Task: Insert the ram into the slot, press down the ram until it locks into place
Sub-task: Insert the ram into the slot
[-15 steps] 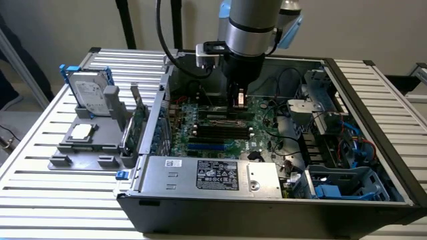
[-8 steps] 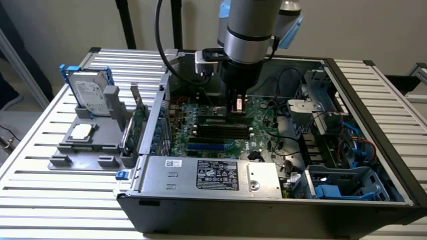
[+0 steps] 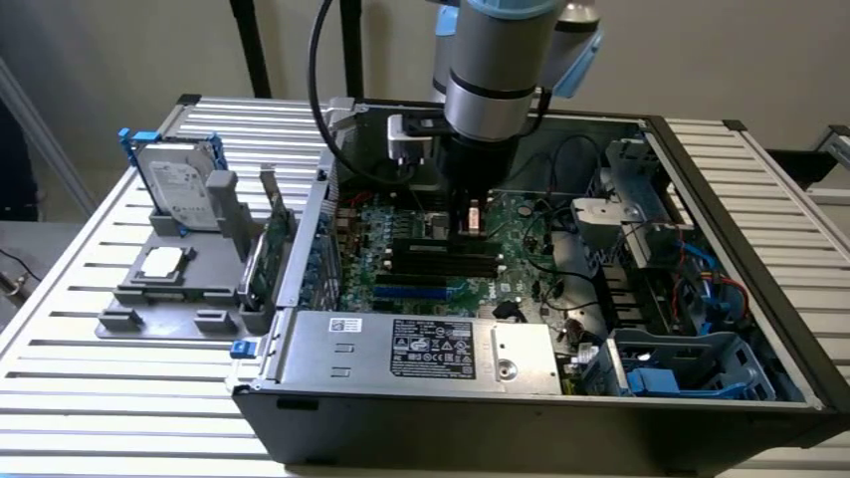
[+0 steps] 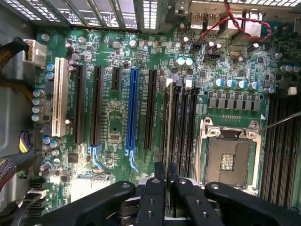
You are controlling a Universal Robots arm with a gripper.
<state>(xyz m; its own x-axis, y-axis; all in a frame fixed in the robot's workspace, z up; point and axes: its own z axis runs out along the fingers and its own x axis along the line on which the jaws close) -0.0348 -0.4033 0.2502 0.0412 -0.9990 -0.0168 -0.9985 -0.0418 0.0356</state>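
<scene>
Wrist view: fingers [image 4: 154,194] clamp the ram [image 4: 168,123] at the slot [image 4: 163,134].

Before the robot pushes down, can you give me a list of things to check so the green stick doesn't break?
1. Gripper holding the ram: ok, the fingers are shut on its thin edge.
2. Ram running the same way as the memory slots: ok, it lies parallel to them, on the side of the row nearest the blue socket.
3. Ram sitting fully down in its slot: cannot tell, the stick hides what is under it.
4. White latches at the slot ends clicked shut: cannot tell.
5. Red and black wires out of the way: ok, they lie apart from the gripper.
</scene>
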